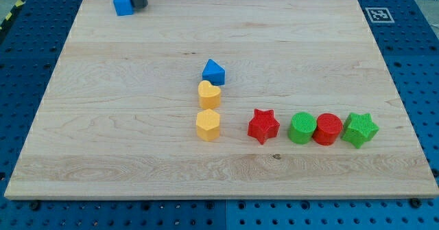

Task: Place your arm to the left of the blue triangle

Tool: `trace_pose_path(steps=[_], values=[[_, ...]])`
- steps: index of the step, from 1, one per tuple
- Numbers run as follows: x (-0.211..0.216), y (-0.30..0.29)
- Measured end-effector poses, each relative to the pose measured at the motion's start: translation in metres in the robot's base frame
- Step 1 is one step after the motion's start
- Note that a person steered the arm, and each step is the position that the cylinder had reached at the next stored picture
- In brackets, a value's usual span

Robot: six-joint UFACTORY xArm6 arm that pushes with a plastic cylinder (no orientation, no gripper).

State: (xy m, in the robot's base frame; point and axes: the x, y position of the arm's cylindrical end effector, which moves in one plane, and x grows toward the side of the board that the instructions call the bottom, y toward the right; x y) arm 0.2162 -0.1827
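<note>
Well apart: my tip [139,7] at the desk's [103,147] top-left corner, blue triangle [213,71] near the centre.
Acting as end effector, the bare rod holds nothing and stands just right of a blue cube [123,3], perhaps touching it. Below the triangle, touching it, a yellow heart [209,94]; below that a yellow hexagon [208,125].

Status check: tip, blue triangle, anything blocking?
My tip at the view's top left, beside the blue cube. Blue triangle mid-board, touching the yellow heart below it. Triangle's left side clear.
</note>
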Motion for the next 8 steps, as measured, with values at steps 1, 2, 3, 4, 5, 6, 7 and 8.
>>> trace_pose_path(steps=[1,2,3,4,5,6,7,8], values=[[-0.002,-0.008],[-0.002,0.008],[0.006,0.048],[0.044,0.067],[0.075,0.052],[0.086,0.025],[0.087,0.025],[0.087,0.025]])
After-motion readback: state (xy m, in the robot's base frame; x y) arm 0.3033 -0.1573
